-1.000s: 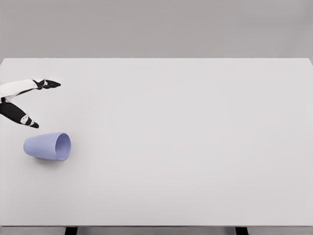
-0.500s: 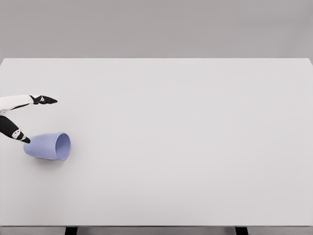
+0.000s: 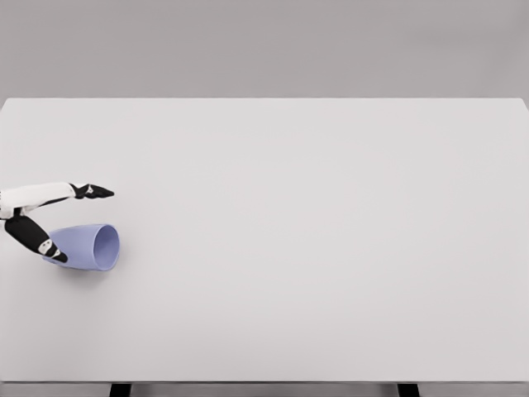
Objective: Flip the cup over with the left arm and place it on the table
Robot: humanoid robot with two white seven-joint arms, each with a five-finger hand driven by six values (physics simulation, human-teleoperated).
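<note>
Now left hand (image 3: 50,217) spread, over cup (image 3: 87,246)

Left hand (image 3: 37,217) only partly in frame at left edge. Two slender fingers (image 3: 58,193) visible, built from jointed segments. Upper one mostly glossy white casing, ending in a black tapered tip with a small white patch near the last joint. Lower one mainly black, with a small white insert close to its rounded tip. Dark seams at the joints between segments. Smooth moulded surfaces throughout. Palm, wrist and arm cut off by the picture's edge. Screws and cables too small to make out.
</note>
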